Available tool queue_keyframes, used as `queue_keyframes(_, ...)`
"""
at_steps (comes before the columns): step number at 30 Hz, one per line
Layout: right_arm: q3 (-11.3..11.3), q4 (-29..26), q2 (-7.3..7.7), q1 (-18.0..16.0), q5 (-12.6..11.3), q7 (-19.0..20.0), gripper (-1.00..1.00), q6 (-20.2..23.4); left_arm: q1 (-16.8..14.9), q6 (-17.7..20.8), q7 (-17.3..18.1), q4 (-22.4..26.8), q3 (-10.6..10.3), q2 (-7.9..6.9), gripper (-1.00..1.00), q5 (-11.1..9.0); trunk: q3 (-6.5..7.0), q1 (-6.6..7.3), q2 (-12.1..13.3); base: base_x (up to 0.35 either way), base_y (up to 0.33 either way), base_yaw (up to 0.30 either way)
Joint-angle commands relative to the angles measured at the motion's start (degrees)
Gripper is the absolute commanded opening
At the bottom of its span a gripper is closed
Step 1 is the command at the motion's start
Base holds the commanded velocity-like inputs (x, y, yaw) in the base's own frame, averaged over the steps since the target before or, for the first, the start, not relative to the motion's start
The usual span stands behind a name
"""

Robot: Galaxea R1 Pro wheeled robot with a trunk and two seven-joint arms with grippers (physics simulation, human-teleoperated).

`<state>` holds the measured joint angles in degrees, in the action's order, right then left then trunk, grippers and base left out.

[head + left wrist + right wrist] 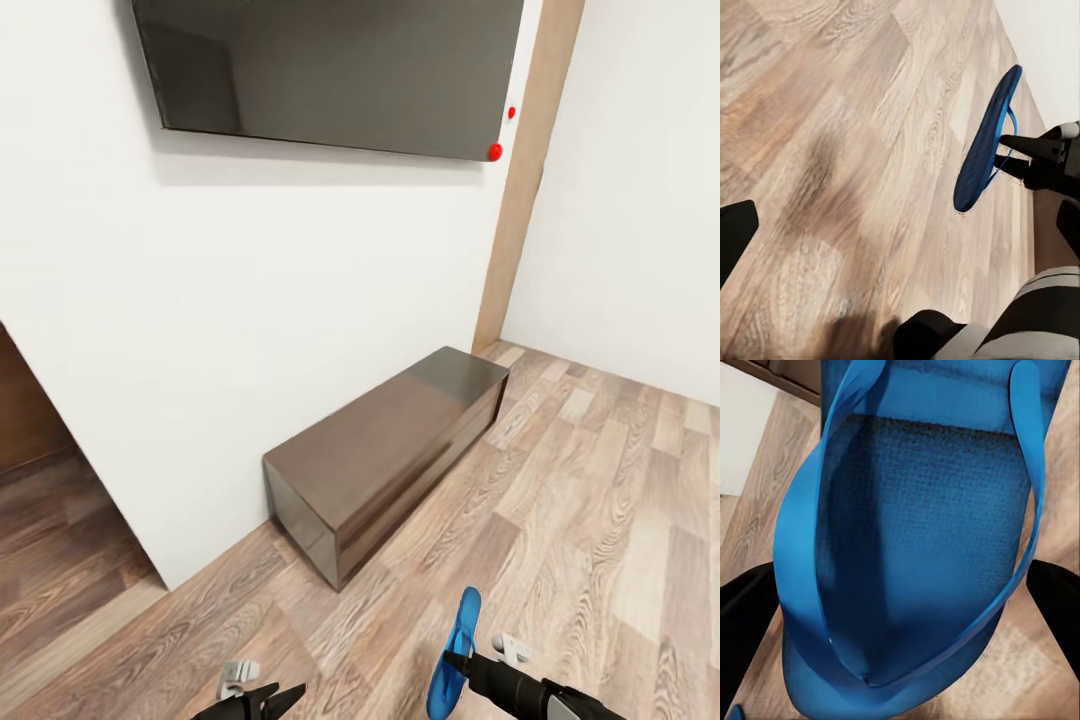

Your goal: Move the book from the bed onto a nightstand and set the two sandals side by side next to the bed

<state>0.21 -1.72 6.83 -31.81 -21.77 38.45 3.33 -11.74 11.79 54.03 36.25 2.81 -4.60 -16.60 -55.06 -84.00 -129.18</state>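
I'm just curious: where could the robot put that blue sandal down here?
Bare wood floor lies right of the low brown cabinet; its flat top is bare too. The right gripper holds the sandal.

White wall [250, 300], dark cabinet [385, 455], plank floor [580, 520].

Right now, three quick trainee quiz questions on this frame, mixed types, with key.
1. True or false: the right gripper holds a blue sandal.
2. What hangs on the wall above the low brown cabinet? A) mirror B) dark screen C) shelf
3. Fill in: the sandal is held off the wood-plank ____.

Key: 1 true; 2 B; 3 floor.
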Motion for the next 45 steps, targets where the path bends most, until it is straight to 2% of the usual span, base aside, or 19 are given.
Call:
queue_keyframes(1,0.0,0.0,0.03,0.0,-0.5,0.2,-1.0,0.4,0.0,0.6,0.2,-0.5,0.0,0.02,1.0,-0.4,-0.05,0.01,0.0,0.0,0.0,0.288)
queue_keyframes(10,0.0,0.0,0.03,0.0,-0.4,0.2,-1.0,0.4,0.0,-1.4,0.2,-1.4,0.0,0.03,1.0,-0.4,-0.05,0.01,0.0,0.0,0.0,0.288)
queue_keyframes(20,0.0,0.0,0.03,0.0,-0.4,0.2,-1.0,0.4,0.0,-1.6,0.2,-1.4,0.0,0.01,1.0,-0.4,-0.05,0.01,0.0,0.0,0.0,0.282)
queue_keyframes(27,0.0,0.0,0.03,0.0,-0.5,0.2,-1.0,0.4,0.0,-1.6,0.2,-1.4,0.0,0.03,1.0,-0.3,-0.05,0.01,0.0,-0.008,0.0,0.068)
queue_keyframes(33,0.0,0.0,0.03,0.0,-0.5,0.2,-1.0,0.4,0.0,-1.6,0.2,-1.4,0.0,0.0,1.0,-0.3,-0.05,0.01,0.0,-0.227,0.0,0.028)
queue_keyframes(45,0.0,0.0,0.03,0.0,-0.5,0.2,-1.0,0.4,0.0,-1.6,0.2,-1.4,0.0,0.03,1.0,-0.4,-0.05,0.01,0.0,-0.034,0.0,0.261)
